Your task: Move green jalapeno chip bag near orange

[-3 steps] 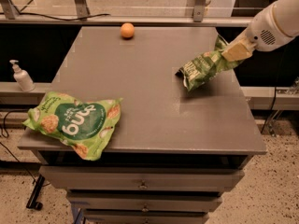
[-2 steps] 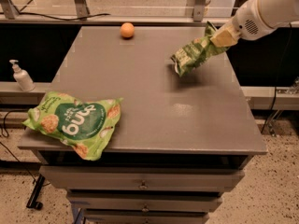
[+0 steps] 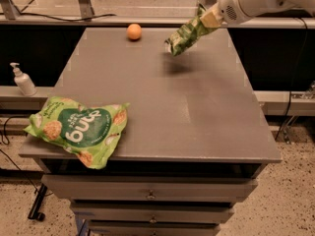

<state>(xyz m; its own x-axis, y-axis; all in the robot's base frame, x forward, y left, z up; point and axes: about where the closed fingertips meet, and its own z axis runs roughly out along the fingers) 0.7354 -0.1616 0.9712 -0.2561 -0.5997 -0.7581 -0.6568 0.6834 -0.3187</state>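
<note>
The green jalapeno chip bag (image 3: 186, 35) hangs tilted in the air above the far right part of the grey table (image 3: 162, 107), casting a shadow below it. My gripper (image 3: 207, 17) is shut on the bag's upper right end, with the white arm reaching in from the top right. The orange (image 3: 134, 31) sits on the table near the far edge, to the left of the bag and apart from it.
A larger bright-green bag (image 3: 78, 128) lies at the table's front left corner, overhanging the edge. A white pump bottle (image 3: 22, 80) stands on a ledge left of the table. Drawers are below the tabletop. A rail runs behind the table.
My gripper has lifted the chip bag off the table and carried it toward the far left, closer to the orange.
</note>
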